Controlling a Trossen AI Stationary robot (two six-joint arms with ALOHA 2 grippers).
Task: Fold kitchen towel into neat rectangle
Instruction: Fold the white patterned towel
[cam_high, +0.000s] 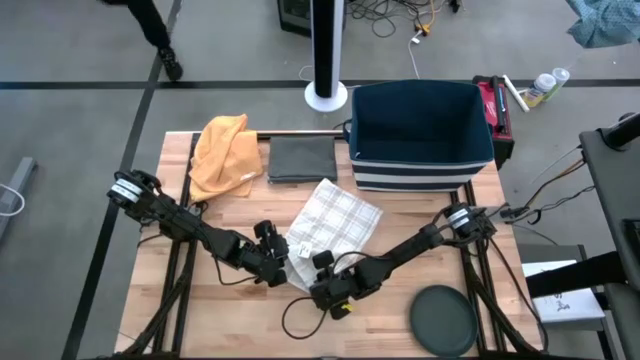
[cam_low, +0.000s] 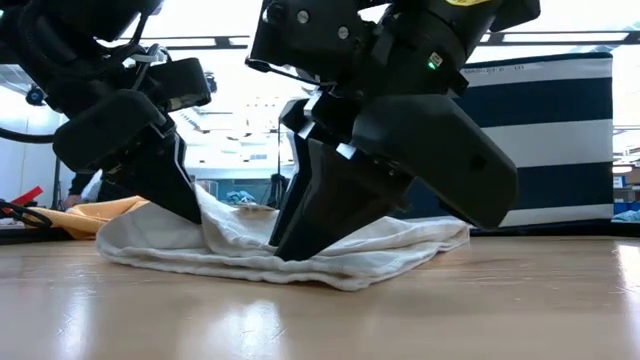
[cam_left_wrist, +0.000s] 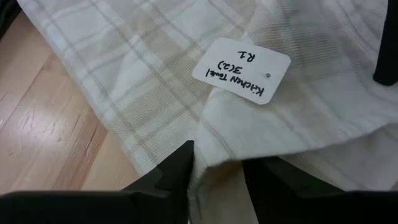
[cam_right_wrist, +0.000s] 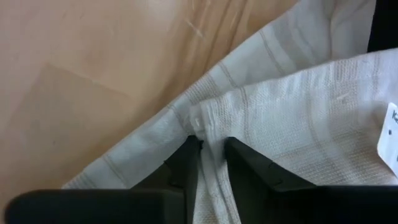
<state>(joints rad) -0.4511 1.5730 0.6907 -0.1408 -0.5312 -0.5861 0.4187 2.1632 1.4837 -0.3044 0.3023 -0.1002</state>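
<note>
A white kitchen towel (cam_high: 338, 222) with beige checks lies crumpled on the wooden table (cam_high: 230, 310), and a paper tag (cam_left_wrist: 242, 70) sits on it. Both grippers stand at the towel's near end. My left gripper (cam_high: 277, 256) comes in from the left and is part open around a raised fold. My right gripper (cam_high: 322, 272) comes in from the right, close beside it, and is shut on a bunched edge. In the low view the towel (cam_low: 400, 250) rests on the table and humps up between the two grippers. My left gripper has a raised fold of the towel (cam_left_wrist: 217, 158) between its two part-open fingers, close to the tag. It slants down from the table's left. The rest of the towel lies slack on the table. My right gripper pinches a bunched hem of the towel (cam_right_wrist: 202, 127) between its two fingers, at the near edge. The fingers (cam_low: 300, 235) slant down onto it from the right. More than one layer is gathered there. The towel rests on the table around the hold.
An orange cloth (cam_high: 225, 153) and a folded grey cloth (cam_high: 300, 158) lie at the back. A blue striped bin (cam_high: 420, 135) stands at the back right. A dark round plate (cam_high: 443, 320) sits at the near right. Bare wood shows at the near left.
</note>
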